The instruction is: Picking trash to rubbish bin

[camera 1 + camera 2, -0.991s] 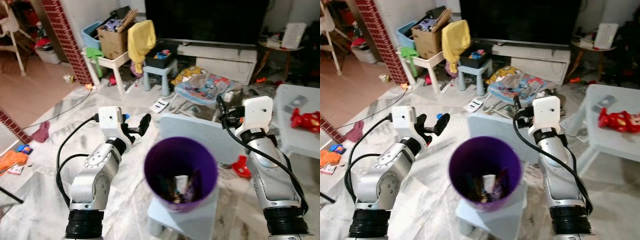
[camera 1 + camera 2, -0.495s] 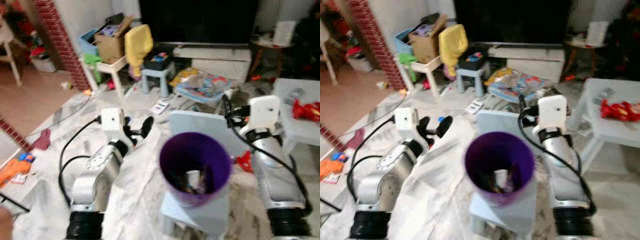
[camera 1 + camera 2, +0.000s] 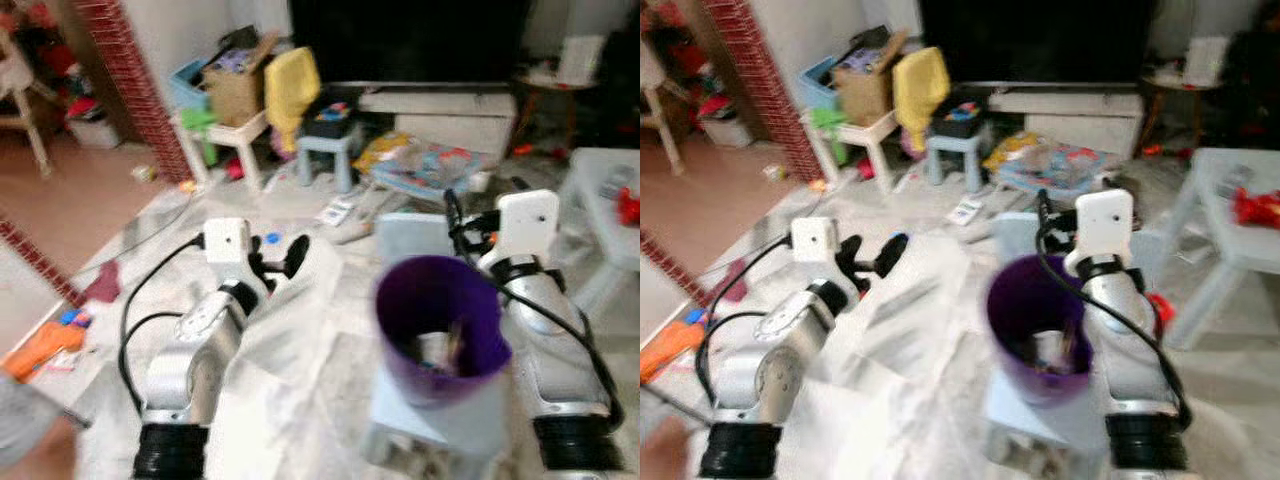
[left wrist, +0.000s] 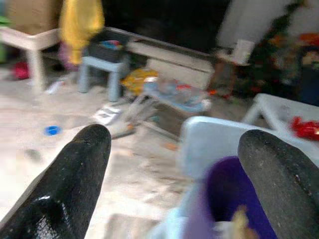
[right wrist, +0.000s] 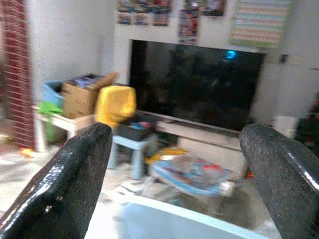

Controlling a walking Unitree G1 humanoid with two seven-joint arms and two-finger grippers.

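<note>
A purple rubbish bin (image 3: pixel 430 290) stands on a pale blue stool (image 3: pixel 430 435) just ahead of me, right of centre, with bits of trash (image 3: pixel 440 350) lying inside it. My left gripper (image 3: pixel 278 260) is held out over the white floor to the bin's left, open and empty. In the left wrist view its fingers (image 4: pixel 75 169) frame the bin (image 4: pixel 234 199) and the stool's back (image 4: pixel 204 139). My right gripper (image 5: pixel 177 134) is open with nothing in it, and its arm (image 3: pixel 527 280) rises just right of the bin. The eye views are blurred.
A white low table (image 3: pixel 600 170) with a red toy (image 3: pixel 630 205) stands at the right. Ahead are a small blue stool (image 3: pixel 330 140), a white stool with a cardboard box (image 3: pixel 235 90), a yellow cloth (image 3: pixel 290 80), a TV (image 3: pixel 420 40) and floor clutter. A brick pillar (image 3: pixel 140 80) stands at the left.
The camera has moved to the left, so the bin and stool now sit farther right in the picture. Both arms keep the same pose with their grippers open.
</note>
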